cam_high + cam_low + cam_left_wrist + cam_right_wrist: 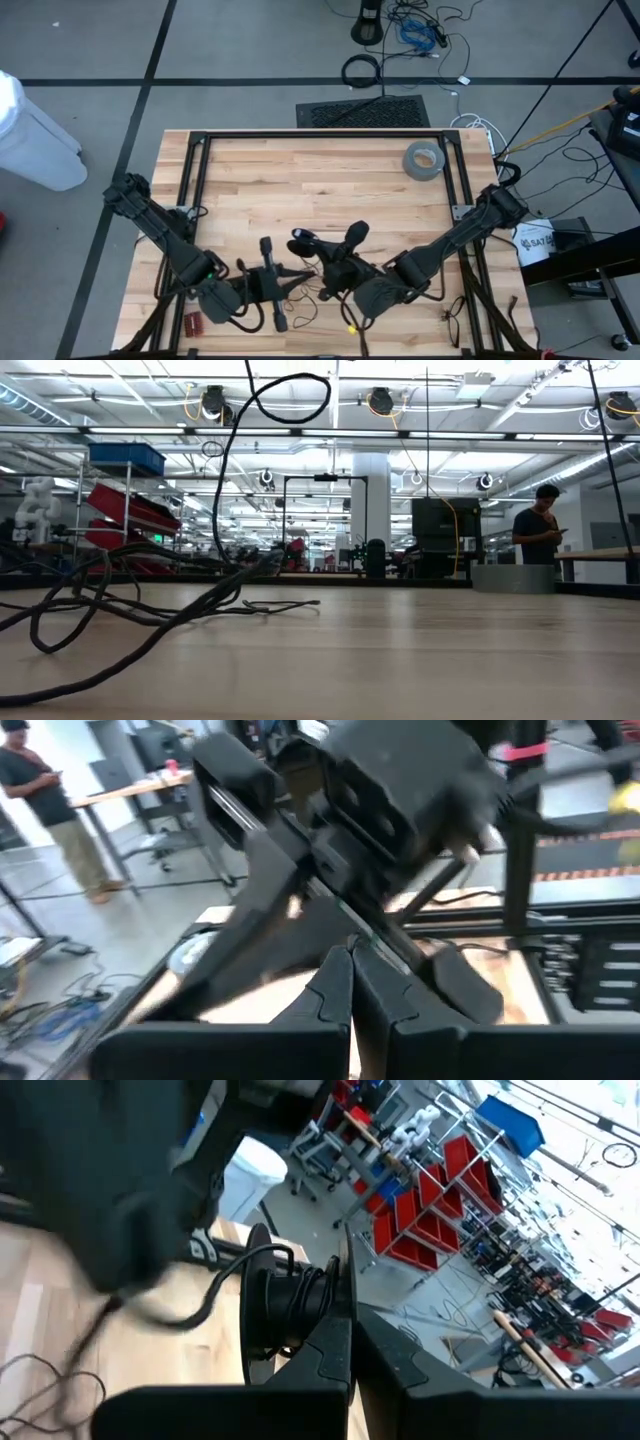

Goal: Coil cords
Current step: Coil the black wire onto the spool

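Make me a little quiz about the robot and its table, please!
1. True or false: the grey tape roll lies near the table's far right corner.
2. The left tool's fingers are: A) wide open, B) shut together, C) hidden.
3. Fill in: the thin black cord lies in a loose ______ on the wood, not coiled.

Key: 1 true. 2 B; the right tool is shut too. 3 tangle.
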Action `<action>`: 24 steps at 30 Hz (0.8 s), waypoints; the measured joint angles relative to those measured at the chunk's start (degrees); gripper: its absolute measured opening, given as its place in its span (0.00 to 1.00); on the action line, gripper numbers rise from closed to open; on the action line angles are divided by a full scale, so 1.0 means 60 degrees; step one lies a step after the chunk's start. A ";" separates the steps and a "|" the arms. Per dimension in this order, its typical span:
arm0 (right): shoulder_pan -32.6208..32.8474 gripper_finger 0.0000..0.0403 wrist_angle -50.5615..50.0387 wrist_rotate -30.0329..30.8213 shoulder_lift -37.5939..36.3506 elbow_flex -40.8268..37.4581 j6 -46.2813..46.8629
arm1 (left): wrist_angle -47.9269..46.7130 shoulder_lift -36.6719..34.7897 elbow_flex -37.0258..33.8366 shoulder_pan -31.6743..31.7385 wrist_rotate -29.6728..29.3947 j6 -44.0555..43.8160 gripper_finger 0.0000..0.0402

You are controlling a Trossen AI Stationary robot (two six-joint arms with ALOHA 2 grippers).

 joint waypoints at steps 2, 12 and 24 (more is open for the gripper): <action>0.0125 0.00 0.0006 0.0042 -0.0183 0.0000 -0.0002 | -0.0004 0.0000 0.0000 0.0084 0.0486 -0.0018 0.00; 0.0968 0.00 0.0029 0.0050 -0.0904 0.0000 0.0130 | 0.0290 0.0459 0.0001 0.0521 0.1156 -0.0041 0.00; 0.1517 0.00 0.0506 0.0139 -0.1020 0.0000 -0.0152 | 0.0700 0.0933 0.0001 0.1232 0.1586 -0.0005 0.00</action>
